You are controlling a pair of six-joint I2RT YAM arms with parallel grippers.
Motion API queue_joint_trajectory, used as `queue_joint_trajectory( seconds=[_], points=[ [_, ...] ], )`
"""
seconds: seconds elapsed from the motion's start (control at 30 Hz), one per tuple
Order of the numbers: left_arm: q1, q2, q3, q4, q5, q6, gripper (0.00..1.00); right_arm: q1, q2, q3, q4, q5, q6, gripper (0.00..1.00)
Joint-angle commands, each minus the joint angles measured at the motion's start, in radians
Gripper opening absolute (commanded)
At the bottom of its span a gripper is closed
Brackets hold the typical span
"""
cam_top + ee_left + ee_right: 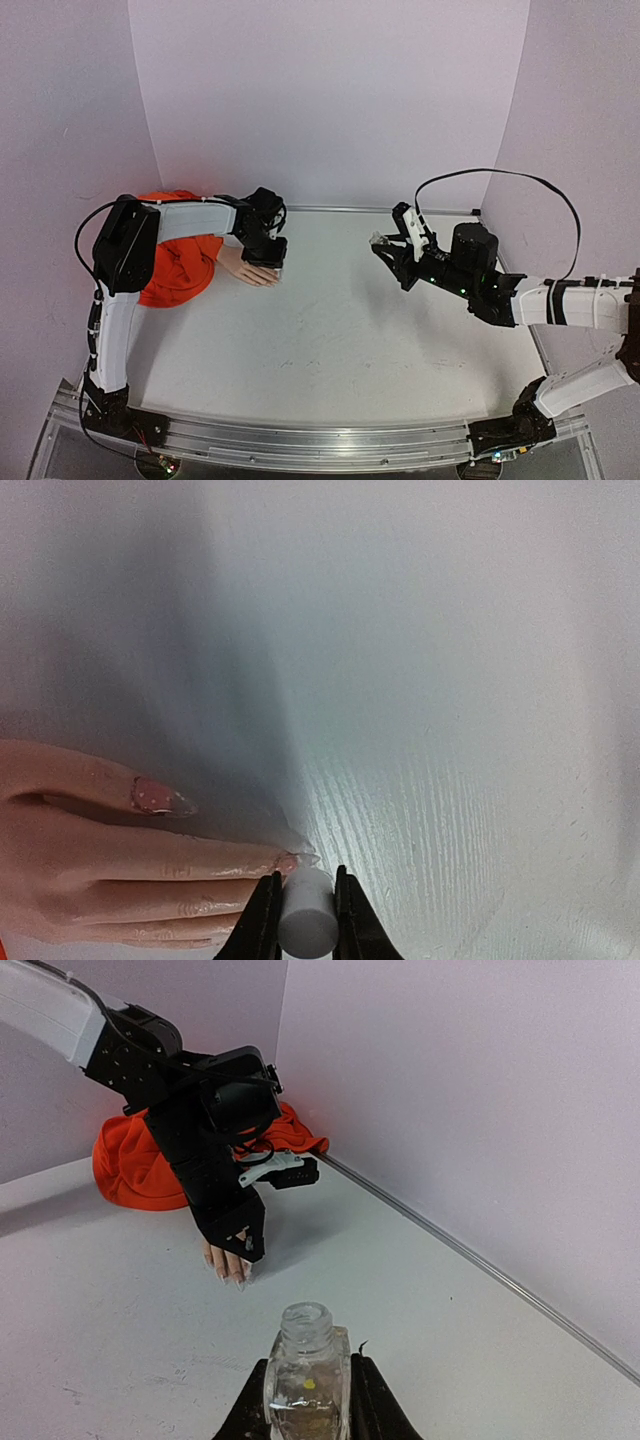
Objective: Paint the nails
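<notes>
A white table [330,330] with a faint wood-grain texture filled the scene, closed in by plain pale lilac walls [330,100] on the left, far and right sides. A ribbed aluminium rail [320,445] ran along its near edge.

At the far left lay a crumpled orange cloth sleeve [180,265]. A small pale peach mannequin hand [250,270] reached out of it to the right, flat on the table, palm down. Its nails [158,797] sat at the fingertips and pointed right; the one seen best was pinkish with pale dots and a glossy tip.

The left gripper [305,900] hovered over those fingertips. Its jaws were clamped on a small white cylinder [305,915], which stood just beside the tip of one finger. Whether it touched the nail could not be told.

Well apart, at the far right, the right gripper [305,1400] was raised above the table, squeezing a small clear bottle [305,1370] upright between its fingers. The bottle's neck was open, and it held a little yellowish liquid low down.
</notes>
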Motion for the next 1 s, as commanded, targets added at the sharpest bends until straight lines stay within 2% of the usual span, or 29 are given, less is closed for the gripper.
queue_joint_trajectory(
  seconds=[0.0, 0.47, 0.97],
  points=[
    [-0.009, -0.025, 0.035, 0.016, 0.020, 0.009, 0.00, -0.002, -0.012, 0.030, 0.053, -0.011, 0.013, 0.00],
    [0.001, -0.061, 0.019, 0.010, -0.087, 0.032, 0.00, -0.003, -0.025, 0.027, 0.050, -0.012, 0.014, 0.00],
    [-0.004, 0.007, 0.051, 0.011, 0.000, 0.020, 0.00, -0.003, -0.006, 0.033, 0.052, -0.012, 0.013, 0.00]
  ],
)
